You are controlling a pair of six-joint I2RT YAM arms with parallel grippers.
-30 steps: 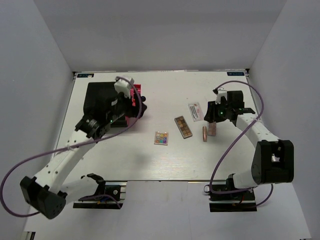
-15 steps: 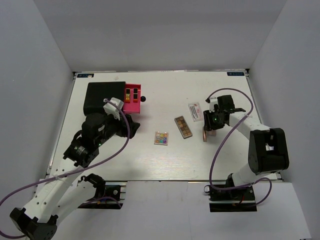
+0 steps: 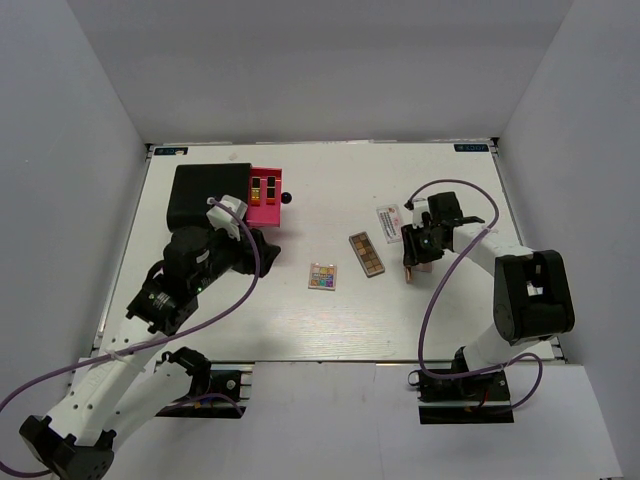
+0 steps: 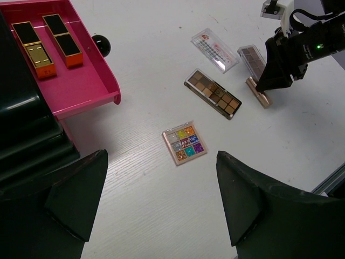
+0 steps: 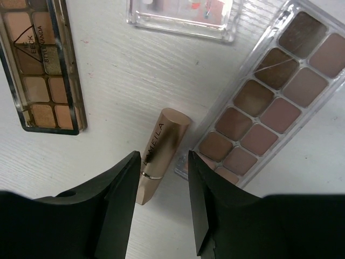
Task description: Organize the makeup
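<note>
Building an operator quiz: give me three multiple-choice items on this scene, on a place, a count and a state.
1. The two lipsticks lie: A in the open pink drawer; B on the floor; C beside the right arm's base.
2. Makeup pieces on the table outside the drawer: A three; B five; C seven.
3. The right fingers are: A shut on a lipstick; B open astride the rose-gold tube; C open over nothing.

1 A: both lie in the drawer.
2 B: square palette, brown palette, packet, flat case, tube.
3 B: they stand apart, the tube between.

Three palettes [image 4: 185,144] [image 4: 213,94] [image 5: 264,108], two lipsticks [image 4: 33,46] [image 4: 62,39], one tube [image 5: 156,156], one packet [image 4: 214,49].
</note>
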